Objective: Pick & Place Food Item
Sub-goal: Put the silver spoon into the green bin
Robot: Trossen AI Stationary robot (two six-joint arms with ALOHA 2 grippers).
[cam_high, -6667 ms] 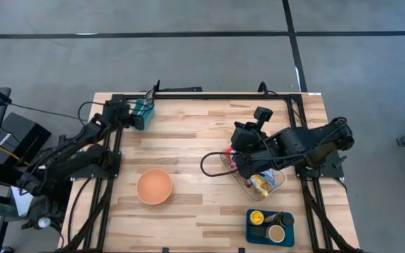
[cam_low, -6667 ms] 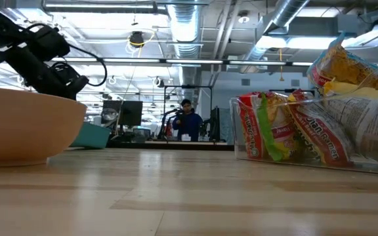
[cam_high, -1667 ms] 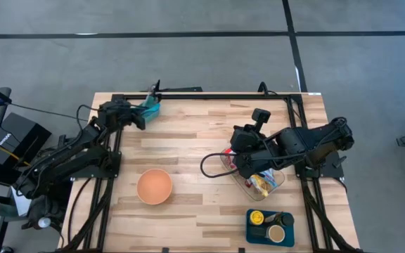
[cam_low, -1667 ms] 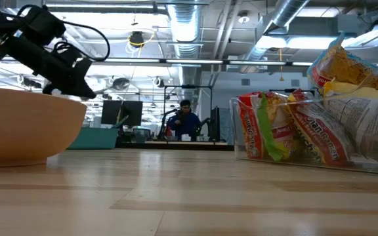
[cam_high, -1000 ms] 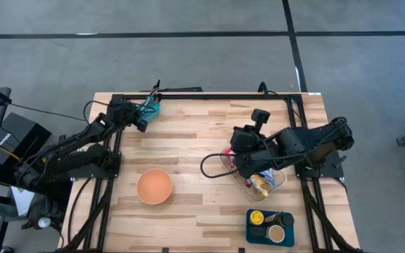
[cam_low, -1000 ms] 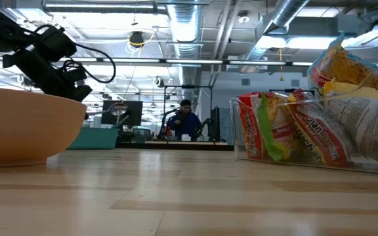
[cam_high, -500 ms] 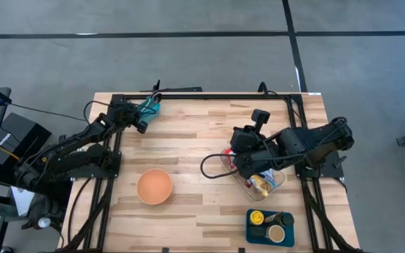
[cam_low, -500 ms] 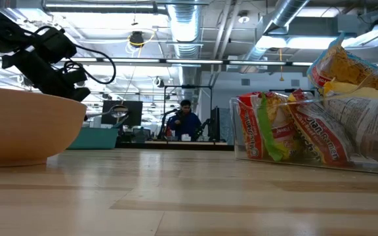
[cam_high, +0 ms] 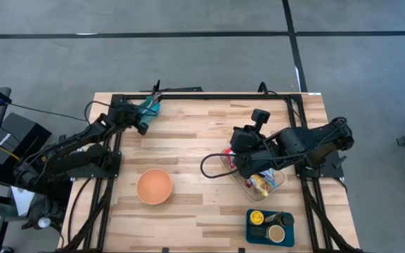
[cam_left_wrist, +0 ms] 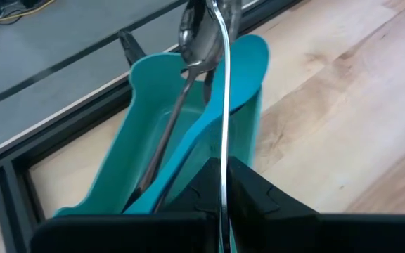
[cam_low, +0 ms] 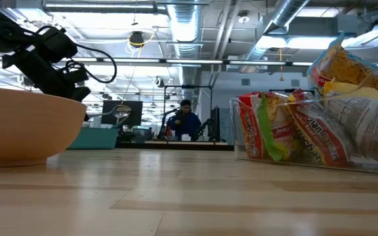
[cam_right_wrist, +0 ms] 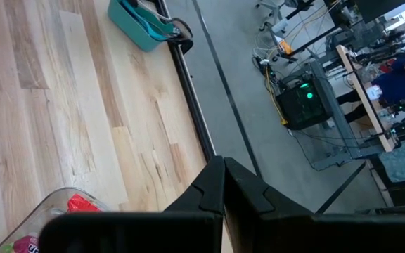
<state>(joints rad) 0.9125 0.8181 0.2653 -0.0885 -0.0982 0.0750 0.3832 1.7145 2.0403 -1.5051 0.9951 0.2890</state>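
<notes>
Upper left of the high view, the left gripper (cam_high: 140,121) pinches a spoon (cam_left_wrist: 202,42) above the teal caddy (cam_left_wrist: 181,140). Food packets (cam_high: 261,184) probably remain untouched in their clear bin (cam_low: 254,156); right gripper (cam_high: 239,163), pressed together, waits there.

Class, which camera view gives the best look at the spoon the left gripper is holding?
The left wrist view: the spoon runs edge-on up the middle of the frame, its handle pinched in the shut left gripper above the teal holder. The low view shows the spoon's bowl and part of its handle, but small; in the high view it is barely discernible.
</notes>
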